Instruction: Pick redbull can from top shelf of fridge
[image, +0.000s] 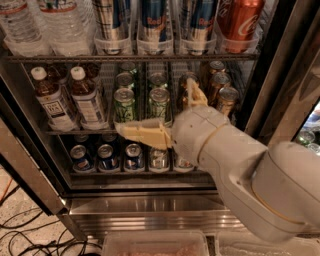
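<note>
The lone camera faced close into the fridge (150, 206) (arm (260, 185) entering from lower right). The gripper (154, 106) hovered before the middle rack (75, 132).

Gripper (154, 106) jaws front the green cans (125, 104); top shelf (75, 58) front lies open.

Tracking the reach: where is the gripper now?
Camera view, centre: the gripper is before the green cans, below the redbull can on the top shelf.
</note>
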